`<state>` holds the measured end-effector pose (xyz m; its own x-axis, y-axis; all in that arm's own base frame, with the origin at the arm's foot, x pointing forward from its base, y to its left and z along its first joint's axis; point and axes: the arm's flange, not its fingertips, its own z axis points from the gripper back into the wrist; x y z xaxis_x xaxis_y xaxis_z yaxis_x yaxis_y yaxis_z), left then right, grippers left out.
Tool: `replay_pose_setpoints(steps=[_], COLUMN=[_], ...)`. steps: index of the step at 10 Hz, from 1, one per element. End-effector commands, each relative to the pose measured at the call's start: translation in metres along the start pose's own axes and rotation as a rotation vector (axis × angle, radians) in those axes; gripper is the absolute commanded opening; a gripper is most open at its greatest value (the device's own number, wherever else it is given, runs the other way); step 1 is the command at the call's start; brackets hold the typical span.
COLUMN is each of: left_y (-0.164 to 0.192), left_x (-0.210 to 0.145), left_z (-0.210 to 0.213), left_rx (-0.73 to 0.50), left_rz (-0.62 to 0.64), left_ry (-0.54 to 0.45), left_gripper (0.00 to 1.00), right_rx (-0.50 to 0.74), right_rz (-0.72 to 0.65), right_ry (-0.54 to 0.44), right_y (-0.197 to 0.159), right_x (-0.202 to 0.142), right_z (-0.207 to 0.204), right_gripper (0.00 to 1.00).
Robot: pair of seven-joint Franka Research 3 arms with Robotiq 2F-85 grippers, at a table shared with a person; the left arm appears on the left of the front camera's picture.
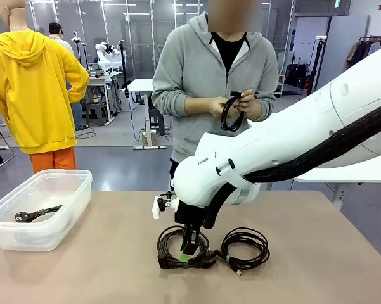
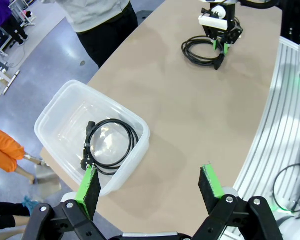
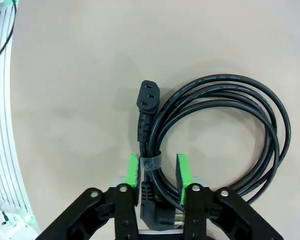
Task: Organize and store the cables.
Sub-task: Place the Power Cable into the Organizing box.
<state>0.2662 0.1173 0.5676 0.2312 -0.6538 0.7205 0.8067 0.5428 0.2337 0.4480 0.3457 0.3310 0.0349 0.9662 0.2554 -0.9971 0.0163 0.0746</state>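
A black coiled cable (image 1: pixel 177 237) (image 3: pixel 224 130) lies on the tan table near its middle. My right gripper (image 1: pixel 186 253) (image 3: pixel 157 162) points down over it. Its green pads (image 3: pixel 134 170) stand a little apart on either side of the bundle at the white tie (image 3: pixel 150 162), just behind the plug (image 3: pixel 149 95). A second coil (image 1: pixel 245 246) lies just to the right. A third coil (image 1: pixel 35 214) (image 2: pixel 110 145) rests inside the clear plastic bin (image 1: pixel 51 177) (image 2: pixel 140 125). My left gripper (image 2: pixel 149 175) hangs open and empty above the bin's near corner.
The person across the table holds another black coil (image 1: pixel 232 114) in both hands at chest height. The bin stands at the table's left end. Bare tabletop (image 2: pixel 189 110) stretches between the bin and the two coils.
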Motion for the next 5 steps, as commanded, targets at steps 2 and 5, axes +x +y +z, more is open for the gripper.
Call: replay_pose_setpoints(steps=[2,5], left_y=[0.001,0.001], left_x=[0.003,0.003], left_z=[-0.001,-0.001], left_rx=[0.016,0.016], left_rz=[-0.003,-0.003], left_ry=[0.016,0.016], left_gripper=[1.0,1.0], right_rx=[-0.059,-0.083], right_rz=[-0.045,-0.061], right_ry=[-0.03,-0.1], right_y=[0.013,0.025], right_x=[-0.001,-0.023], right_z=[0.013,0.055], right_gripper=[1.0,0.92])
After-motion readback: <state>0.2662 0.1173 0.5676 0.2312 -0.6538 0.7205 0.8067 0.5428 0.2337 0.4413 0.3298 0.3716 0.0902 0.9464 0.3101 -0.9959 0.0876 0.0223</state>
